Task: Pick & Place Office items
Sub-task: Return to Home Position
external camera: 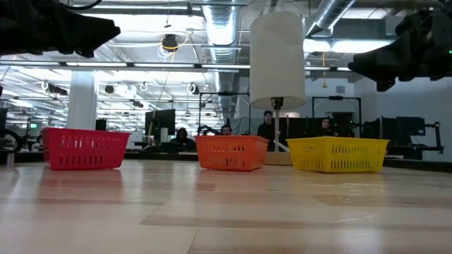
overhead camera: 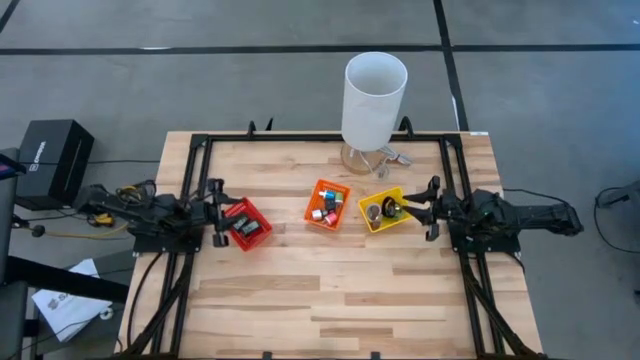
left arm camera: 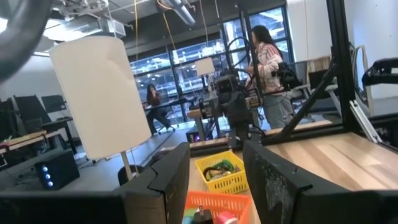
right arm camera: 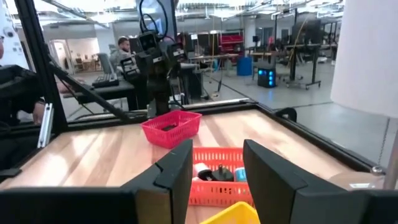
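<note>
Left gripper: fingers parted, nothing between them. It is carried above bin height, just beside the red bin on the table.

Right gripper: fingers parted, empty. It is at the same height, just beside the yellow bin.

Office items: none loose on the boards. All that can be seen lie inside the three bins: black pieces in the red, the rest in the yellow and in the orange bin between the other two.

Hazard, near: each gripper sits close to a light bin. A dip or sideways sweep on the way home would likely catch a rim, shove or tip the bin, and scatter the sorted contents.

Hazard, farther: the tall white cylinder stands at the far edge behind the orange and yellow bins. A wide right-arm swing could probably topple it onto them.

Beyond: people in the room, well apart from the table. No risk judged.
</note>
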`<action>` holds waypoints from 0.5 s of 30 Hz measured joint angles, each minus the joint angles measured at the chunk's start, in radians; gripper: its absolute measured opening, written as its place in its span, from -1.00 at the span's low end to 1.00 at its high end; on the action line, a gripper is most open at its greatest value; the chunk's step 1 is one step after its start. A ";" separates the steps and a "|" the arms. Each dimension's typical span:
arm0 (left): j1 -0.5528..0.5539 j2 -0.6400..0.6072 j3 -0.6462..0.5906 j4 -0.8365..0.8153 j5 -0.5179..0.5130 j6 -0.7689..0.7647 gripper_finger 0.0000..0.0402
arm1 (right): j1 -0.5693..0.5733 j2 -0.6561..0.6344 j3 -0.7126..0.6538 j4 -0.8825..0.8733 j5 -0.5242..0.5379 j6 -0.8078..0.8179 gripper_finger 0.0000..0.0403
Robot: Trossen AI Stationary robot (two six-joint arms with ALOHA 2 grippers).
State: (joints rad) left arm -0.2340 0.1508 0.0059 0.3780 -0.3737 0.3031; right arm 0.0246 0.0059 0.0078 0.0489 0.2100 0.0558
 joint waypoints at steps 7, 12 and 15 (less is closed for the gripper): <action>0.000 0.041 0.000 0.006 0.001 0.000 -0.28 | 0.000 0.000 0.000 -0.001 0.000 -0.010 -0.34; 0.000 0.070 0.000 0.006 0.001 0.000 -0.28 | 0.000 0.000 -0.001 -0.001 0.000 -0.011 -0.34; 0.000 0.085 0.000 0.007 0.003 0.000 -0.28 | 0.000 0.000 -0.001 -0.001 0.000 -0.011 -0.34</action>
State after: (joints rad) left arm -0.2340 0.2353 0.0059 0.3849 -0.3711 0.3027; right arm 0.0250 0.0059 0.0071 0.0483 0.2100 0.0452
